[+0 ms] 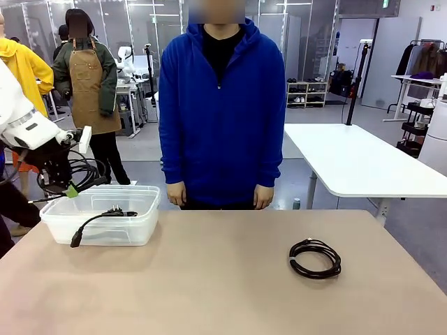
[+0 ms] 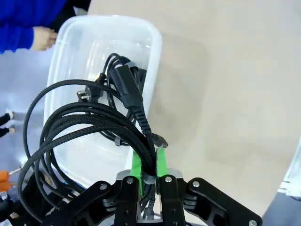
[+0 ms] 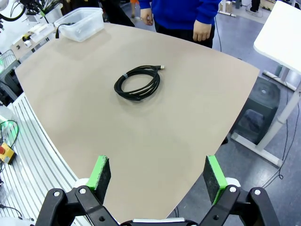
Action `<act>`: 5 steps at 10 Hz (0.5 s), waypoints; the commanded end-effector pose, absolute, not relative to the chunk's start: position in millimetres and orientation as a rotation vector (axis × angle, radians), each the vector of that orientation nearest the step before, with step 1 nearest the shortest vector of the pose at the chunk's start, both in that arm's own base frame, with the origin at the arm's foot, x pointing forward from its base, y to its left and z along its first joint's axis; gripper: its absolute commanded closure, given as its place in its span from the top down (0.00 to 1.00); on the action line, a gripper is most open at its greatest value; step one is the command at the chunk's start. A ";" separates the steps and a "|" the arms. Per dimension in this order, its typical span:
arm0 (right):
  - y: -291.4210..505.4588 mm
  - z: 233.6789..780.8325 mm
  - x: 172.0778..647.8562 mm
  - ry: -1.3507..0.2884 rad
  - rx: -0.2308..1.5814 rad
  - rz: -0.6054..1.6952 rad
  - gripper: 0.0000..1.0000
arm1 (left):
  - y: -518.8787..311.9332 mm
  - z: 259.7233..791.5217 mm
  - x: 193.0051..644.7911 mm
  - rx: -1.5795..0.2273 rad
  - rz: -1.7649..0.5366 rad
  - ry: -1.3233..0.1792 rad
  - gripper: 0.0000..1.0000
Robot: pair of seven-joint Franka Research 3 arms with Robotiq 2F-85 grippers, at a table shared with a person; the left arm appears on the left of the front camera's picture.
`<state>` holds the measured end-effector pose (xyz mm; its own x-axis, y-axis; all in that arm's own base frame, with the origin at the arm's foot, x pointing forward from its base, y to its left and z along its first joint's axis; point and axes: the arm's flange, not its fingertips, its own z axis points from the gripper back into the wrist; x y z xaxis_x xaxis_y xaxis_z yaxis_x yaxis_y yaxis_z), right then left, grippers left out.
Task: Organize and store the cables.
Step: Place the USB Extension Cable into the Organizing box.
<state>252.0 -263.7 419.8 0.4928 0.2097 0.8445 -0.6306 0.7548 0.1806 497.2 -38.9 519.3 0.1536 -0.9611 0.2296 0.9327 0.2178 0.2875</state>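
- Left gripper [image 2: 149, 175] clenched on a braided cable coil [image 2: 84, 127] above the clear bin [image 2: 155, 47]; light, floppy, loops dangle.
- Right gripper [image 3: 157, 176] released; table coil [image 3: 137, 83] best pinched at its tie band.

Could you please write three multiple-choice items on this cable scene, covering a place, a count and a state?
1. Where does the coiled black cable lie?
A. On the bare tan tabletop
B. In the clear plastic bin
C. In the person's hand

2. How many cable coils lie loose on the tabletop?
A. One
B. Two
C. Three

3. What is the left gripper doing?
A. Standing open
B. Pinching a braided black cable bundle above the bin
C. Pressing on the table

Answers: 1 A, it rests on the table, far from the bin. 2 A, a single coil lies there. 3 B, its green-padded fingers are shut on the bundle.
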 end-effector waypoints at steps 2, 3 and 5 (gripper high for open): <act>-265.9 419.0 253.7 -0.943 0.511 0.547 1.00 | -49.6 506.0 550.5 0.075 -1.202 -0.387 0.14; -265.9 419.0 253.7 -0.943 0.511 0.547 1.00 | -52.6 497.4 567.8 0.039 -1.184 -0.380 0.14; -265.9 419.0 253.7 -0.943 0.511 0.547 1.00 | -62.9 478.3 592.0 0.043 -1.162 -0.311 0.14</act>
<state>252.2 -263.9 419.3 0.4938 0.2084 0.8443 -0.6299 0.7551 0.1820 577.7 -57.6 472.4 0.3384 -0.9104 0.2381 0.8986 0.3877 0.2055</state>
